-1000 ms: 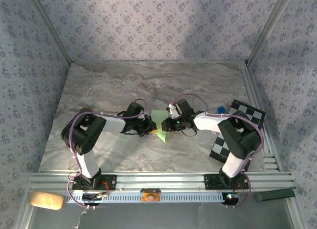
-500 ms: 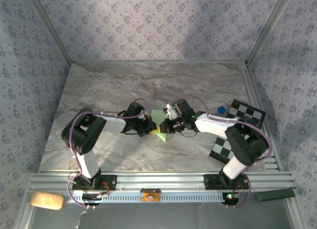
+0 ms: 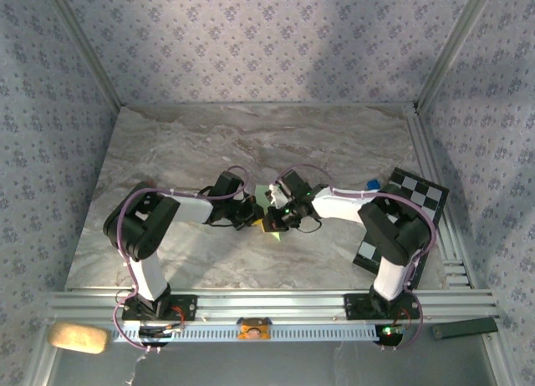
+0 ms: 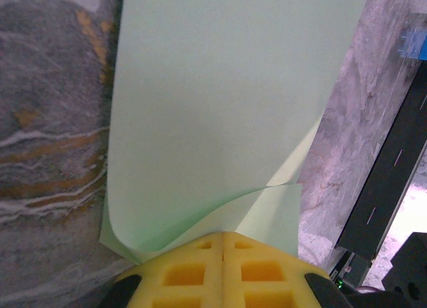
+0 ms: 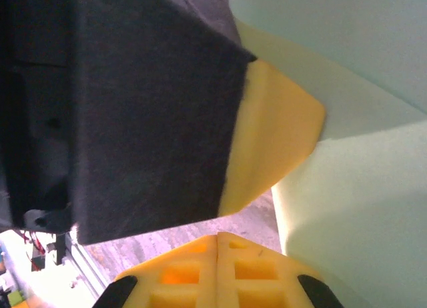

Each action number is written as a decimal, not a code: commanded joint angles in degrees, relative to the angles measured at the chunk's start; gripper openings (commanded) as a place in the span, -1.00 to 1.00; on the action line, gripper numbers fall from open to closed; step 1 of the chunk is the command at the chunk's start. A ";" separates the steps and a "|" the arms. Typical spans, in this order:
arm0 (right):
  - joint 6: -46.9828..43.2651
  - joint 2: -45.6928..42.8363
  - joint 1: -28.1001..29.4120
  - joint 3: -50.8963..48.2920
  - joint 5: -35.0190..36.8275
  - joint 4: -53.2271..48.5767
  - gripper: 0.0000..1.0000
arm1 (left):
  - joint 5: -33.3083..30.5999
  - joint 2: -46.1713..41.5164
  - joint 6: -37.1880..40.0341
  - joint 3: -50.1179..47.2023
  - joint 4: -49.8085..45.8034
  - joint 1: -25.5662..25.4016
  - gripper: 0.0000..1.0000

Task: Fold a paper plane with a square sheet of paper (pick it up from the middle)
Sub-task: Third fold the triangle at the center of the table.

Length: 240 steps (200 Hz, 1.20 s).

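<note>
**A:** Where's the paper?

**B:** The square sheet of paper is mid-table between the two wrists. Its near edge curls up off the marble table. No dart shape yet, so I'd call this an early fold.

**A:** Tools?

**B:** The left gripper is fully closed. Its yellow foam pads meet, and the curled edge runs into them, so it looks pinched. The right gripper is closed too, just beside the left one. Whether it has nipped any paper, I cannot tell.

**A:** How to do it well?

**B:** Carry the edge over low and square the corners before pressing. The paper is thin, matte and limp, so it will likely buckle if the arms pull apart. The marble looks slick, so the sheet may skate. The pads are soft and waffled, which should suit creasing.
</note>
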 commanded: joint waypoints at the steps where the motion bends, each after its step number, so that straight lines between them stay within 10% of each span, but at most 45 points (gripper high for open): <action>1: -1.01 1.49 -0.06 0.59 2.10 -3.95 -1.00 | -1.96 1.09 1.44 0.22 -3.70 -0.44 -1.00; 240: 0.19 -8.22 -2.23 -16.39 -2.18 3.88 -0.95 | -3.70 1.54 1.71 -0.13 -5.20 -0.52 -1.00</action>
